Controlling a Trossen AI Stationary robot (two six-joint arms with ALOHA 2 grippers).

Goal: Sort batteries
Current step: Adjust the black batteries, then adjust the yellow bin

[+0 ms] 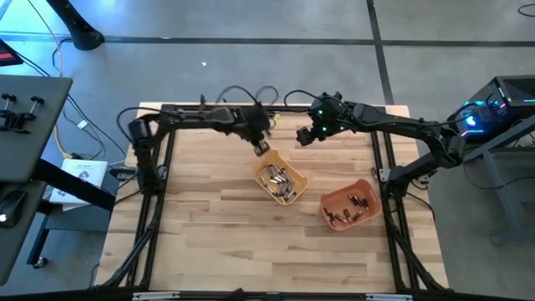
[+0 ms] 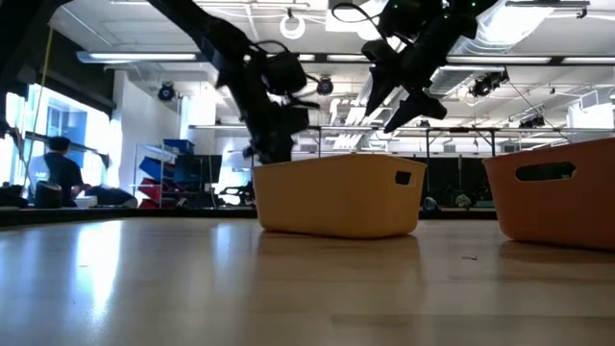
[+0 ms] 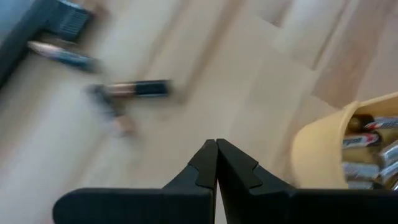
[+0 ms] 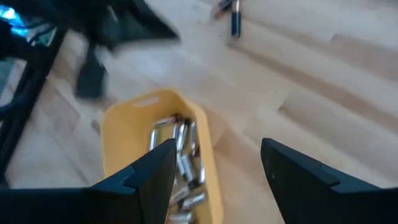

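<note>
Near to far, as seen from the table-level camera:

Wooden table (image 1: 209,226): front part bare.

Yellow tray (image 1: 281,181) is set mid-table, with a load of batteries (image 1: 279,183) piled inside; silver and dark cells can be made out in the right wrist view (image 4: 177,162). Orange tray (image 1: 351,204) is placed just beside it on the right-arm side, apart from it, with a few dark cells (image 1: 354,206) lying in it.

Left gripper (image 1: 261,148) is held just off the yellow tray's far corner, low over the table. Its fingers (image 3: 205,163) are pressed tip to tip, nothing between them. The tray rim is seen close by in its wrist view (image 3: 317,149).

Right gripper (image 1: 304,135) is held higher, behind the yellow tray, well clear of the wood. Its fingers (image 4: 149,171) are partly open, nothing held.

Loose batteries (image 3: 127,90) are lying on the bare wood beyond the left gripper; at least two are seen, blurred. A pair (image 4: 231,14) is also picked up in the right wrist view, beyond the yellow tray.
</note>
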